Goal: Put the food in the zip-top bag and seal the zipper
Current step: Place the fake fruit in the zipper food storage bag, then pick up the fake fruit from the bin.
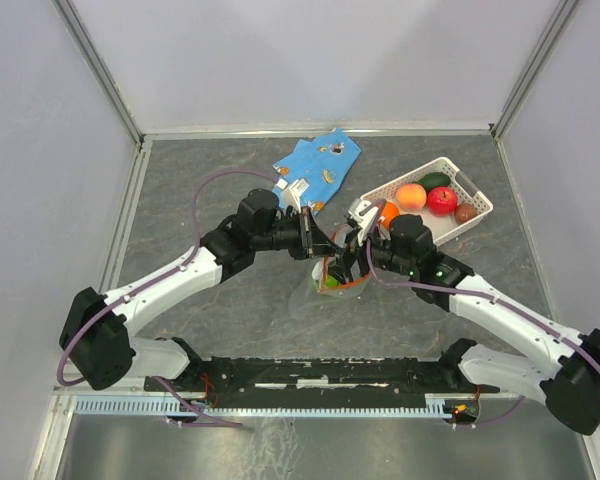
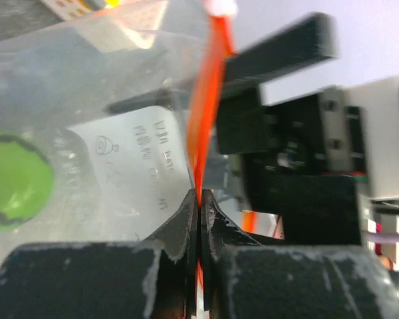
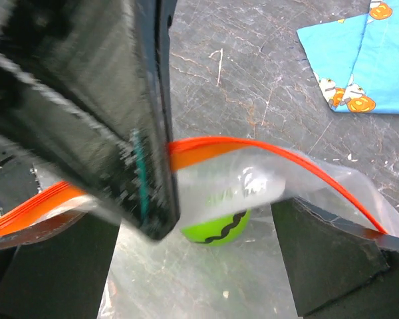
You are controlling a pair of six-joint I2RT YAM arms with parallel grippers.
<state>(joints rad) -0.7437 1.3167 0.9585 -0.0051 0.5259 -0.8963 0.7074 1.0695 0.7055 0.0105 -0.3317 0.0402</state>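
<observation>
The zip-top bag [image 1: 325,285] hangs between my two grippers at mid-table, its mouth held up. My left gripper [image 2: 199,199] is shut on the orange-red zipper [image 2: 209,100]; the white slider [image 2: 219,6] shows at the top edge. One piece of food, a green ball with a black wavy line [image 3: 219,226], lies inside the bag and also shows in the left wrist view [image 2: 13,183]. My right gripper [image 3: 196,266] is open, its fingers [image 3: 332,259] spread wide at the bag's mouth, with the zipper [image 3: 253,143] arching across them. More food [image 1: 441,200] lies in the basket.
A white lattice basket [image 1: 477,195] at the back right holds a peach [image 1: 410,195], an orange, a dark green, a red and a brown piece. A blue patterned cloth [image 1: 320,160] lies at the back centre. My left gripper [image 3: 100,100] crowds the right wrist view.
</observation>
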